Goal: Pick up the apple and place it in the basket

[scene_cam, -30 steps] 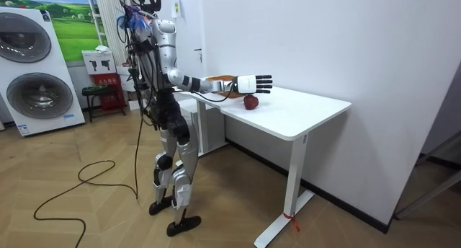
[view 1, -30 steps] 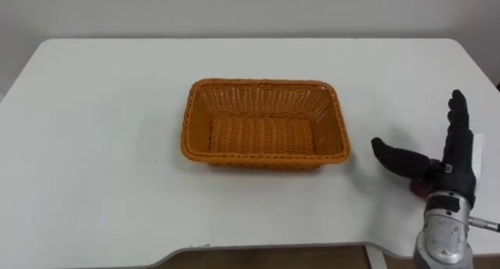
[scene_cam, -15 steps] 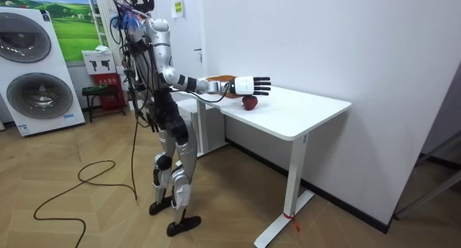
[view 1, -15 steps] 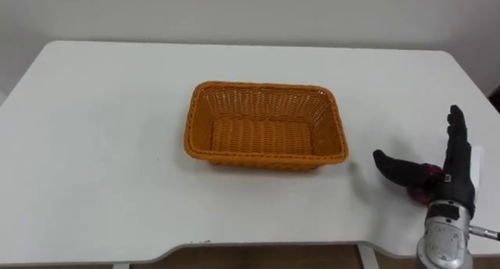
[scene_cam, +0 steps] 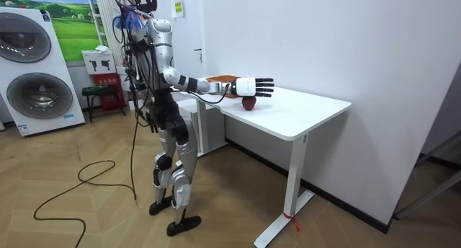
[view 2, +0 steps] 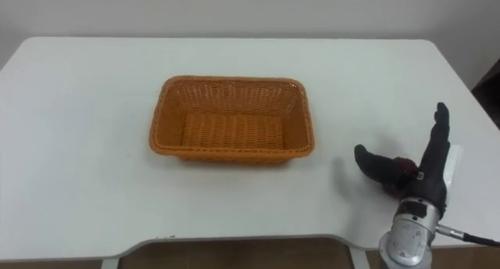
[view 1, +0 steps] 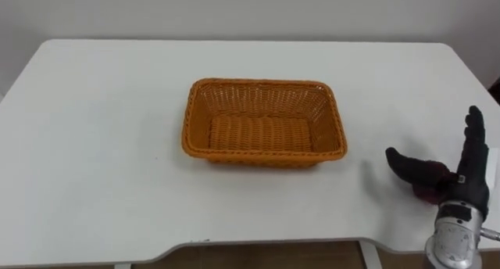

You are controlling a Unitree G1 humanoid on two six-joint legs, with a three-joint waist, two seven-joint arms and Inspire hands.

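Left eye view: what is on the desk?

A white desk [view 1: 101,128] with an orange woven basket [view 1: 264,155] at its middle, nothing inside it. At the lower right the right hand [view 1: 462,183] is spread wide — fingers straight, thumb out to the side. A dark red apple [view 1: 428,194] peeks from under the palm, well apart from the basket.

Is the hand holding the apple?

No fingers curl round it; whether the palm touches it I cannot tell.

Right eye view?

Same scene: the basket [view 2: 230,154] a little left of centre, the open hand [view 2: 426,179] low at the right, a sliver of red apple [view 2: 401,166] between thumb and palm.

And the room view?

The robot stands upright at the desk's [scene_cam: 302,114] end on the room view's left, right arm held out level. The flat, open hand [scene_cam: 252,84] hovers just over the apple [scene_cam: 248,103], which sits on the desktop. Two washing machines [scene_cam: 29,68] stand on the room view's left.
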